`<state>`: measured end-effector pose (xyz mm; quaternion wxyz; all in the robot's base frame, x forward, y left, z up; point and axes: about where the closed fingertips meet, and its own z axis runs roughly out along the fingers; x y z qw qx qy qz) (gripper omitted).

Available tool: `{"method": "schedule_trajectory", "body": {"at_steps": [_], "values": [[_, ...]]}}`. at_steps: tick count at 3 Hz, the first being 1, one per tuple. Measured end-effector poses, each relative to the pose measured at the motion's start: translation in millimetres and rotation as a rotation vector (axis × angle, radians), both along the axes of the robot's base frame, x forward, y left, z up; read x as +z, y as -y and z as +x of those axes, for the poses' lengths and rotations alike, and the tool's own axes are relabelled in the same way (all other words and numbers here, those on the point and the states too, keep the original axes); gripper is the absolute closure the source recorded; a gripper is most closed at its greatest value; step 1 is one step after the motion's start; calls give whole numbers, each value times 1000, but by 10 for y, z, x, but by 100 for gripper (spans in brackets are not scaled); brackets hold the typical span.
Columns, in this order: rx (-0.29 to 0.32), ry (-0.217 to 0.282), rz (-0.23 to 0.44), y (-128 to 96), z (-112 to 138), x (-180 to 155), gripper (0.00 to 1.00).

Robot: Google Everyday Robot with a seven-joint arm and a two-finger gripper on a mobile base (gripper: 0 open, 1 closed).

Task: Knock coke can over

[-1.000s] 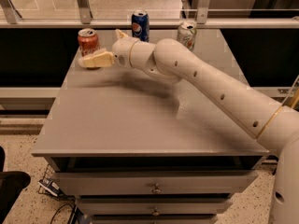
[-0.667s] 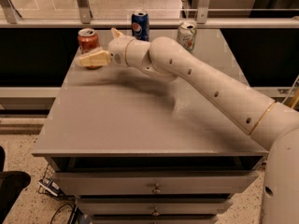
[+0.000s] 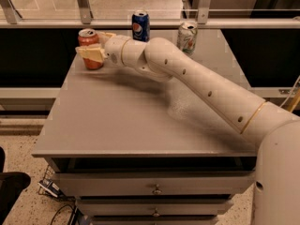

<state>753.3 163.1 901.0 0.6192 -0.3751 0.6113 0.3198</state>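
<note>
The coke can [image 3: 88, 37], red-orange with a silver top, stands upright at the far left of the grey table [image 3: 126, 121]. My gripper [image 3: 99, 44] is right at the can's right side, at the end of the white arm [image 3: 197, 78] that reaches in from the lower right. Its fingers are open. The near tan finger [image 3: 92, 53] crosses the front of the can and hides its middle. The far finger [image 3: 108, 34] shows just behind and to the right of the can.
A blue Pepsi can [image 3: 140, 26] stands at the table's far edge, just behind the arm's wrist. A pale silver-green can [image 3: 187, 37] stands to its right. A railing [image 3: 150, 21] runs behind the table. Drawers [image 3: 154, 189] are below the front edge.
My gripper has moved left to the coke can, and its near finger now overlaps the can's front. The can still stands upright in the same place.
</note>
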Motion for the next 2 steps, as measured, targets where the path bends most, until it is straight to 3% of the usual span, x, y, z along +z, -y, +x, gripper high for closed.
{"method": "schedule_trajectory", "body": {"at_steps": [2], "values": [[10,12,4,-89,7,10,86]]}}
